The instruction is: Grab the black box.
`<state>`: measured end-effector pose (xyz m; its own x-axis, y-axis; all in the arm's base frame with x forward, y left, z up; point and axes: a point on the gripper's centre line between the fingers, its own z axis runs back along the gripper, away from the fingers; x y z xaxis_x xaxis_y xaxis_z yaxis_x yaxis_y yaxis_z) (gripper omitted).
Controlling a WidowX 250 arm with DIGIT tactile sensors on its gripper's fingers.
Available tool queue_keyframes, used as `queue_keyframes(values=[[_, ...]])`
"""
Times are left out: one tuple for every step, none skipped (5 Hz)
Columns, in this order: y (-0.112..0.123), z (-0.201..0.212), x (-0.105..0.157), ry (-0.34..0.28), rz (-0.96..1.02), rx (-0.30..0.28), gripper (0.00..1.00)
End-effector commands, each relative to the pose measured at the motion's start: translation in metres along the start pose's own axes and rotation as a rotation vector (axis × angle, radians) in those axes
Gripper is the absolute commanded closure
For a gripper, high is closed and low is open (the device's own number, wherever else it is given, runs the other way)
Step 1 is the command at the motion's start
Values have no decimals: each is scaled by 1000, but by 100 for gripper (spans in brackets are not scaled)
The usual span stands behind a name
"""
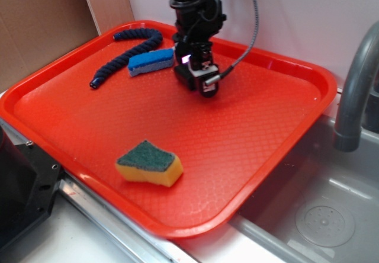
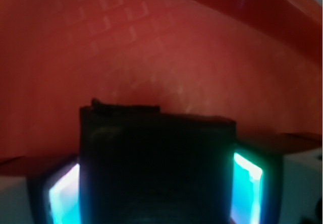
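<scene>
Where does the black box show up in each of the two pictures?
Exterior view: the black box sits near the back of the red tray, at the gripper, right of the blue sponge.
Wrist view: the black box fills the lower middle, between the two glowing fingers.
Shared landmark: the red tray, seen around the box in both.

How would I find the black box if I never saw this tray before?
Look at the far side of the red tray, under the robot's gripper. The black box sits between its fingers, right of the blue sponge. It is the only plain black block.
</scene>
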<state>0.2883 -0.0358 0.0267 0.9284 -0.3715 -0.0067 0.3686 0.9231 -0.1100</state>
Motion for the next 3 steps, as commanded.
queue_keyframes(values=[[-30,116,-67,-235,169,-118,100],[-31,164,-83,-278,145,-101,100],[-33,215,-78,-250,180,-38,100]])
